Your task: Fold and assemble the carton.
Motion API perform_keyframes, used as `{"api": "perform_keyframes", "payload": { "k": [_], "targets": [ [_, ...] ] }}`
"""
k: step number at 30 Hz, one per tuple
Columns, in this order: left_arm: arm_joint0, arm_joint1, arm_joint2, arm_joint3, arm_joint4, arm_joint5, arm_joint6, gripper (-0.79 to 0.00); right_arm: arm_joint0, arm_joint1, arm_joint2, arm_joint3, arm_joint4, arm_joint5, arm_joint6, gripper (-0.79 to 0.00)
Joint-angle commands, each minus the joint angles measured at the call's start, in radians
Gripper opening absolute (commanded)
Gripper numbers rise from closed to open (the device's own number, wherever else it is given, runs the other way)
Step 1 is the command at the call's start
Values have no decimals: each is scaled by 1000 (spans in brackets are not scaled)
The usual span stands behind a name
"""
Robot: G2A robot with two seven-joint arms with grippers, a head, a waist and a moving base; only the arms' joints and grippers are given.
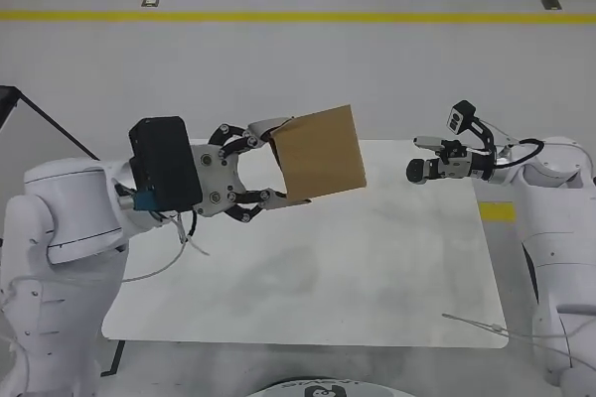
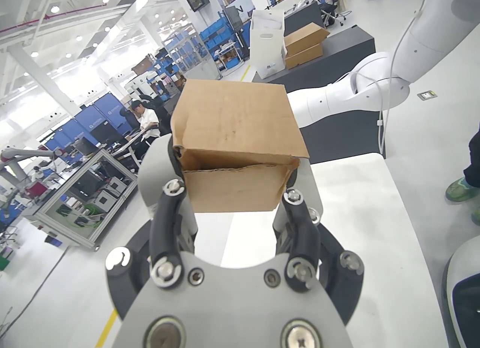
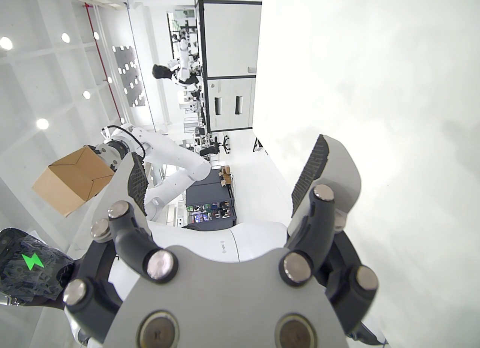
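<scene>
Left gripper (image 1: 278,165) – closed on the carton (image 1: 320,151), one finger set against each of two opposite side walls at the near end.

Carton – brown cardboard, formed into a box shape and held tilted in the air over the far middle part of the table (image 1: 377,288), clear of its surface. In the left wrist view an end flap is seen folded across the end facing the gripper.

Right gripper (image 1: 414,171) – fingers spread wide, nothing held. It is stationed above the table's far right edge, well apart from the carton.

Brown carton (image 2: 236,128) in left pincer (image 2: 232,177)
</scene>
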Motion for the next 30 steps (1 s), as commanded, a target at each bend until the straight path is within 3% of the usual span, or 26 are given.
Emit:
{"api": "perform_keyframes", "payload": {
  "k": [1, 4, 14, 22, 27, 30],
  "targets": [
    [13, 7, -19, -19, -42, 1, -37, -785, 0, 0, 0, 0, 0, 0, 0, 0],
    [27, 16, -46, -53, -86, 18, -81, -785, 0, 0, 0, 0, 0, 0, 0, 0],
    [29, 16, -52, -75, -69, 28, -67, -785, 0, 0, 0, 0, 0, 0, 0, 0],
    [9, 16, -82, -127, 203, -75, 71, -785, 0, 0, 0, 0, 0, 0, 0, 0],
    [-25, 14, -57, -127, 424, -98, 234, -785, 0, 0, 0, 0, 0, 0, 0, 0],
    [-25, 14, -57, -127, 424, -98, 234, -785, 0, 0, 0, 0, 0, 0, 0, 0]
  ]
}}
